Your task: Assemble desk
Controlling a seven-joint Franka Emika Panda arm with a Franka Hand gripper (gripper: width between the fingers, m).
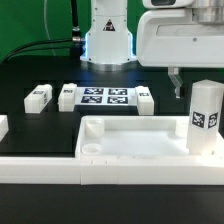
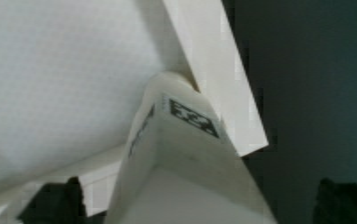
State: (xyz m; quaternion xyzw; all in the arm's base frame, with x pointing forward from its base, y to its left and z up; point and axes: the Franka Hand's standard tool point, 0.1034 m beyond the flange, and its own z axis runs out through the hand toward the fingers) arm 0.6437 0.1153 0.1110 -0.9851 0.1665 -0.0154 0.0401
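The black bench (image 1: 30, 125) carries everything. Over its corner on the exterior view's right hangs the white arm (image 1: 185, 35). A long white rail (image 1: 60, 170) runs along the bench's near edge.

Just behind that rail lies the desk's tabletop (image 1: 140, 147), a white tray with its raised rim up. It sits toward the near edge and reaches to the exterior view's right. A round socket shows in its near corner on the exterior view's left.

The marker board (image 1: 105, 97) lies flat at mid-bench, behind the tabletop and well apart from it.

One upright leg (image 1: 205, 115) stands at the tabletop's end on the exterior view's right, its tag facing the camera. In the wrist view its tagged face (image 2: 193, 118) rises beside the tabletop's rim.

Three loose legs lie on the bench in a row with the marker board. One (image 1: 38, 96) is near the edge on the exterior view's left, one (image 1: 68, 96) is just beside the board, and one (image 1: 145, 98) is just beside its other side.

The gripper (image 2: 201, 200) hangs over the upright leg with its jaws spread wide. Its dark fingers (image 2: 59, 200) stand clear of the leg on either side, and it has hold of nothing.
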